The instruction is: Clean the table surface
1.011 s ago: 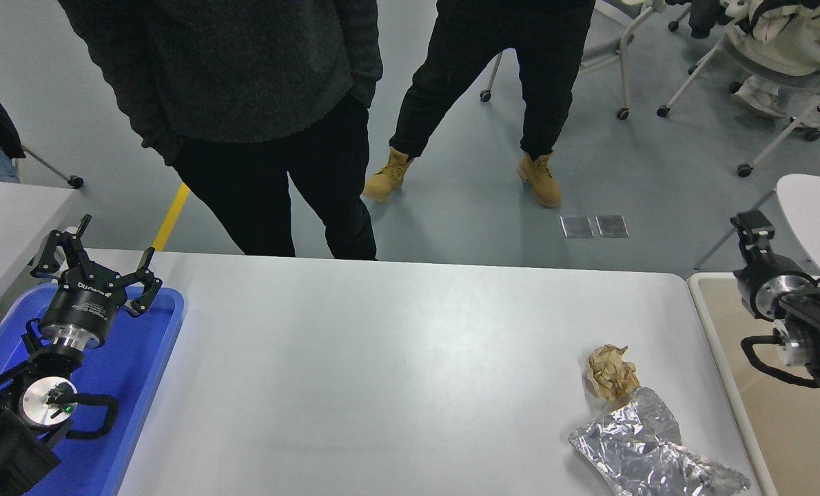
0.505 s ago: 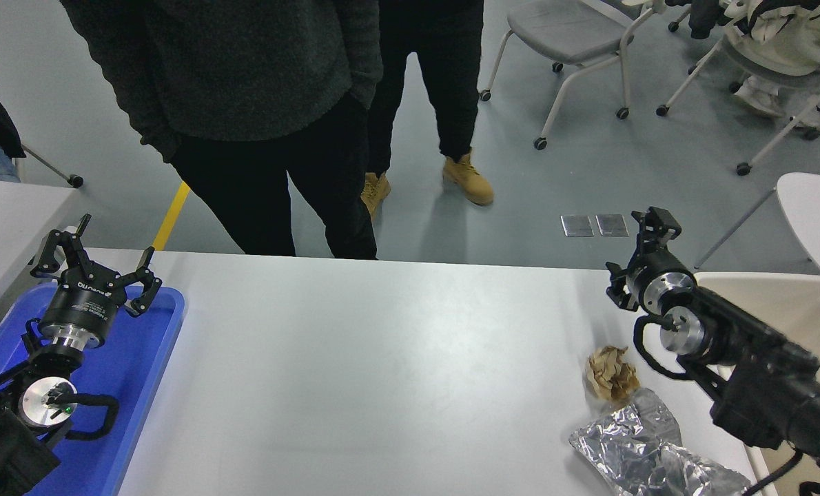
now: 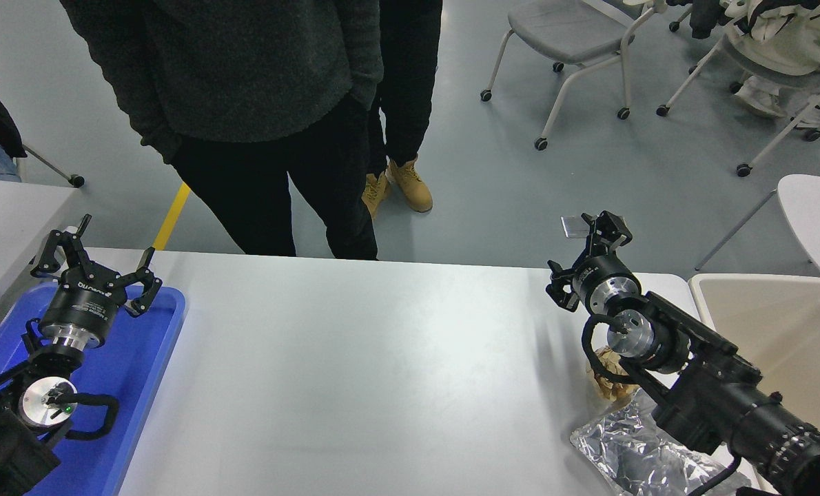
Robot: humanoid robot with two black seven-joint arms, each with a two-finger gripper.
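The table surface is a wide white top filling the lower half of the head view. A crumpled brown paper ball lies near its right end, partly hidden behind my right arm. A crinkled sheet of silver foil lies just in front of the ball at the table's front right. My right gripper hangs open and empty above the table's far right edge, beyond the paper ball. My left gripper is parked open over the blue tray at the lower left.
A blue plastic tray sits at the table's left end and a beige bin stands just off its right end. A person in dark clothes stands at the far edge with a second person close behind. Wheeled chairs stand on the floor beyond.
My right arm has swung in from the right edge, leftward over the table, and now covers part of the paper ball. The person in tan boots has walked left.
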